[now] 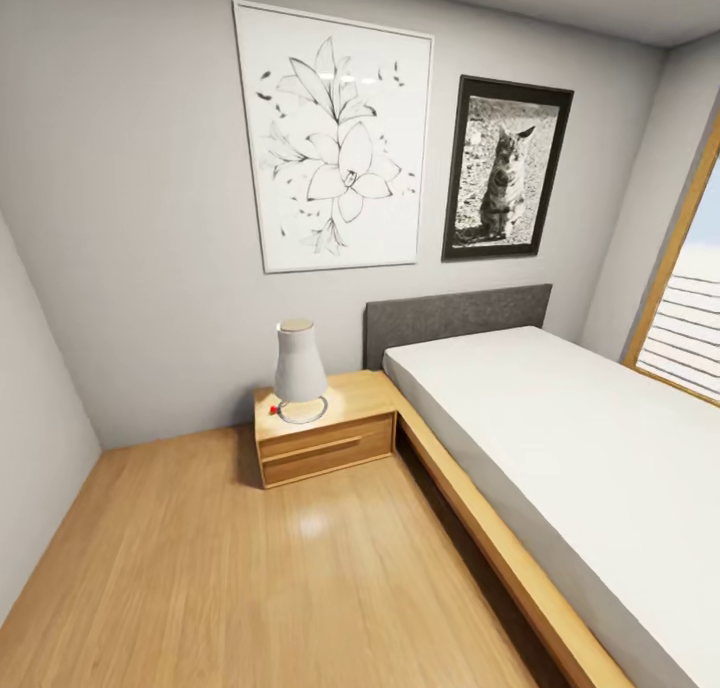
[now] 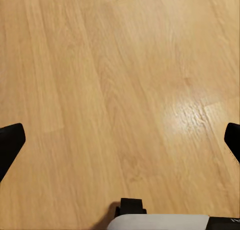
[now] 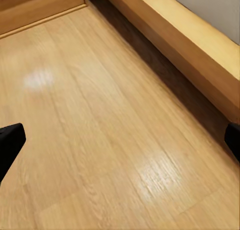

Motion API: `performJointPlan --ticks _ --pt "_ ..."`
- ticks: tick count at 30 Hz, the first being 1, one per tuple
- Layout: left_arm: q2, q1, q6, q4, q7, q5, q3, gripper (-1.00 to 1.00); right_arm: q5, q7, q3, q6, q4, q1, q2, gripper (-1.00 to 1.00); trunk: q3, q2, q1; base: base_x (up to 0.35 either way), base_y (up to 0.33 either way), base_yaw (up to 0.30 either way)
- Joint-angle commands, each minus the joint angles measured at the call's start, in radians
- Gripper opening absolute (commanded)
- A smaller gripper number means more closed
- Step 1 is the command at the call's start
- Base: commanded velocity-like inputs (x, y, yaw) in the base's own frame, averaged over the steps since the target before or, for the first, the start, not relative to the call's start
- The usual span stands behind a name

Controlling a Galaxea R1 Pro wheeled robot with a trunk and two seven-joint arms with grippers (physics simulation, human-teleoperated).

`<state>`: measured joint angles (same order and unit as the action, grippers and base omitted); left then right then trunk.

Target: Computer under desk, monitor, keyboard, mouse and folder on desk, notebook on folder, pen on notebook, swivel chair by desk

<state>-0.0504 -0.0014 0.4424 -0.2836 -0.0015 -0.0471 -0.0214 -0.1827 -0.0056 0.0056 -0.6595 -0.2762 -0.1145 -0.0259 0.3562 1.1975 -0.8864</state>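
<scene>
Light wooden floor is lying nearest, running to the far grey wall of the bedroom. A bed with a wooden frame is taking up the right side, its grey headboard against the wall. Left of it, a low nightstand is carrying a white lamp. Two framed pictures, a flower drawing and a cat photo, are hanging above. The left gripper and right gripper are hanging above the floor, fingers spread wide, holding nothing.
</scene>
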Motion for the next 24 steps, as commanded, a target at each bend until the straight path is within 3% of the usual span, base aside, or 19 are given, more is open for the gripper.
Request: performJointPlan --ticks 1,9,24 --pt "0.000 0.000 0.002 0.000 0.000 -0.005 0.000 1.00 -0.003 -0.001 0.001 -0.003 0.001 -0.001 0.000 1.00 0.001 0.001 -0.001 0.328 0.000 0.000" --pt "0.000 0.000 0.001 0.002 0.006 -0.010 0.001 1.00 -0.002 0.001 0.002 -0.003 0.002 -0.001 0.001 1.00 0.001 0.001 -0.001 0.283 0.000 -0.165" --pt "-0.002 0.000 -0.001 0.026 0.006 -0.011 0.001 1.00 -0.013 -0.030 -0.002 0.002 0.000 -0.002 -0.009 1.00 0.002 0.001 -0.001 0.015 0.000 -0.280"
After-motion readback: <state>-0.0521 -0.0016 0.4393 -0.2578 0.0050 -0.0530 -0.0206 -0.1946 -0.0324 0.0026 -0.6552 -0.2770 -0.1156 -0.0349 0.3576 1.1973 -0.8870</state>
